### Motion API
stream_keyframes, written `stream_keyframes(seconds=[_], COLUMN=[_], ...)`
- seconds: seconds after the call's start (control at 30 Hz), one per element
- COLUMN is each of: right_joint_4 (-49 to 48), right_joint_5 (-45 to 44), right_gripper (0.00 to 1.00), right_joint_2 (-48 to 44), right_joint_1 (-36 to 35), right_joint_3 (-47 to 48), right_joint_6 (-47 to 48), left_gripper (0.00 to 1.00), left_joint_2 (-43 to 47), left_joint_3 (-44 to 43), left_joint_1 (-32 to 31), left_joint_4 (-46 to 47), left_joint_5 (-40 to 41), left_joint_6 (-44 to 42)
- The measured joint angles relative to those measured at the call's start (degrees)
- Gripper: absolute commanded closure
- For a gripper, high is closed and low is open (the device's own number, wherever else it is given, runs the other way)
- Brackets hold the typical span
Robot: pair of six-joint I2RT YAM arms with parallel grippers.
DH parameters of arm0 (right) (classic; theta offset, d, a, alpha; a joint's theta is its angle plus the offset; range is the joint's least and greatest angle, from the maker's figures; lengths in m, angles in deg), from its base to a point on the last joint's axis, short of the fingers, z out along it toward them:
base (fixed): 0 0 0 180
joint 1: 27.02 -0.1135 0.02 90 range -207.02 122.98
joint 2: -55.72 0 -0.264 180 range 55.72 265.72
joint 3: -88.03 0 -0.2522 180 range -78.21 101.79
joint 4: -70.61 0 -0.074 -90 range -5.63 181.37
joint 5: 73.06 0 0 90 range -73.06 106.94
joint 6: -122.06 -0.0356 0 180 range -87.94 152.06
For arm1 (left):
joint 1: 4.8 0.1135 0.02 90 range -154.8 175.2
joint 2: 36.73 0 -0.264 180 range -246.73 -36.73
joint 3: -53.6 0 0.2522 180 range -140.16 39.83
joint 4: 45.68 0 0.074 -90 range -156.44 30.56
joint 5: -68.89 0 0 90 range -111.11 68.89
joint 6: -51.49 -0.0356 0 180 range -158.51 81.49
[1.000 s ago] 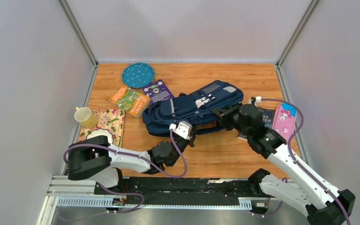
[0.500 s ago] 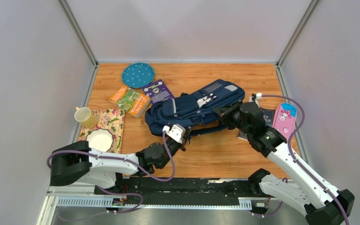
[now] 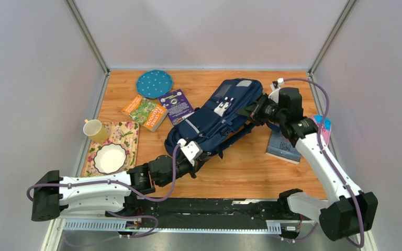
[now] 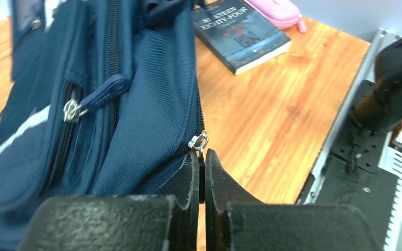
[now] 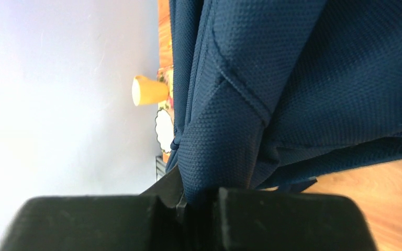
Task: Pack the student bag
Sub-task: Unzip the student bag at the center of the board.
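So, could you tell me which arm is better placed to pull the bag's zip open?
Left: the left gripper is shut on the zip pull; the right gripper only clamps the bag fabric at its far end.

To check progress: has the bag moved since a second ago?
Yes. The bag turned: its right end swung toward the far edge, now level with the teal plate.
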State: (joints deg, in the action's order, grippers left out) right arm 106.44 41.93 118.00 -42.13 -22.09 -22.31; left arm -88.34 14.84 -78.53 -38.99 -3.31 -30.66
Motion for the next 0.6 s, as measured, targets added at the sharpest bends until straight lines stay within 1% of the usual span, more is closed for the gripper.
stream_keyframes(seconds=[0.17, 0.3, 0.43, 0.6], right_joint_4=[1.9, 3.7, 2.9, -2.8], right_joint_5=[8.7, 14.1, 18.1, 24.1], right_gripper=[1.0, 1.0, 1.0, 1.0], right_joint_2=[6.2, 9.3, 11.6, 16.3], right_joint_1=[0.4, 0.5, 0.6, 0.8], right_joint_3=[10.6, 19.4, 24.3, 28.2], right_joint_6=[7.0, 11.5, 12.4, 8.6], left_gripper=[1.0, 1.0, 1.0, 1.0], left_joint_2=[-0.5, -1.3, -1.3, -0.8], left_joint_3=[-8.1, -13.6, -15.7, -16.7], left_joint_1=[0.2, 0.2, 0.3, 0.3], left_joint_4=[-8.8, -10.4, -10.2, -10.1], left_joint_5=[-6.1, -9.6, -9.7, -6.6], left_joint_6=[0.2, -0.5, -1.4, -3.5])
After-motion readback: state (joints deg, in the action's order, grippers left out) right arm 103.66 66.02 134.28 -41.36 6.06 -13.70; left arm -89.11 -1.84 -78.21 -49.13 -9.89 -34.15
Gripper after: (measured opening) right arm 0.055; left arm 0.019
